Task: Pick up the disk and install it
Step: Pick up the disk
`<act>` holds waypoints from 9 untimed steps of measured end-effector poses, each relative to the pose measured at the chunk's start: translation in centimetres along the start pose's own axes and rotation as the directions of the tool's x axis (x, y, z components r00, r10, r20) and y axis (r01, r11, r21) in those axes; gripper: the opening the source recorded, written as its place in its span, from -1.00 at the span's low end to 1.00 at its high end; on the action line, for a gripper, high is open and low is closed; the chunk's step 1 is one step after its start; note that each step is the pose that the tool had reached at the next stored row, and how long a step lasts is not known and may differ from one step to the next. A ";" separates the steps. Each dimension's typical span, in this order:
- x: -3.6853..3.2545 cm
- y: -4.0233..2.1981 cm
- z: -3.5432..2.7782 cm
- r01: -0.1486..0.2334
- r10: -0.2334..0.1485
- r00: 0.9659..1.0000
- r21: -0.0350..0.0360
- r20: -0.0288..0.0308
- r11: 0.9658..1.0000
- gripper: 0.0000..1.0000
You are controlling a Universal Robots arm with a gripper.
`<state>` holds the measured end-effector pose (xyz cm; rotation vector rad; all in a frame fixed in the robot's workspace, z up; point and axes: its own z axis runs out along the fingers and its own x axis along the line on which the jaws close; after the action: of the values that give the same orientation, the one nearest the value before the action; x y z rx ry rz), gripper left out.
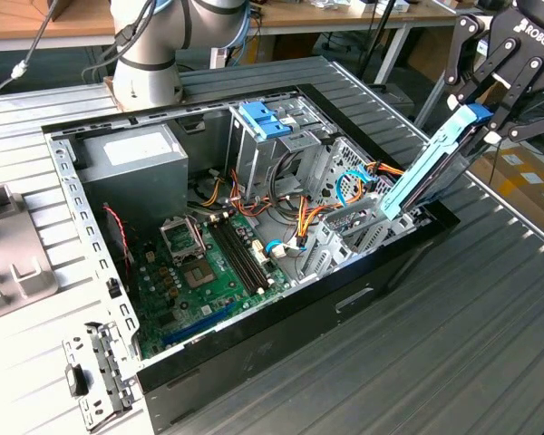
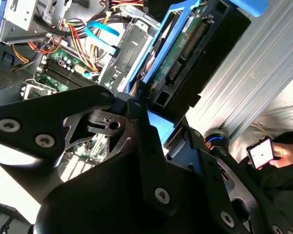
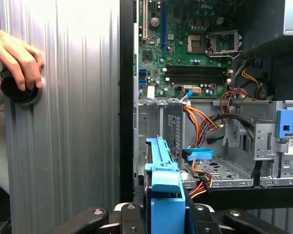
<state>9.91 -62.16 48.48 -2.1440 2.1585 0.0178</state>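
exterior view high, oblique over open case (image 1: 254,399); both wrist views close

A ribbed grey metal worktop (image 1: 490,344) fills the foreground. Beyond its far edge stands a long light-brown wooden bench (image 1: 36,23) on white metal legs (image 1: 392,45). Brown cardboard boxes (image 1: 526,181) sit past the worktop's edge on the exterior view's right. Lighting is even and bright.

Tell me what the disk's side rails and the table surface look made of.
Disk rails: likely plastic, bright uniform blue with a soft sheen and moulded edges, as seen in the first wrist view. Table: probably metal, maybe aluminium; dull silver-grey with straight parallel ribs like an extrusion.
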 end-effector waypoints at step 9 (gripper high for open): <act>-0.78 -0.94 0.25 0.000 0.000 1.000 0.000 0.000 1.000 -0.26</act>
<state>10.87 -61.37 48.35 -2.1440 2.1586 0.0178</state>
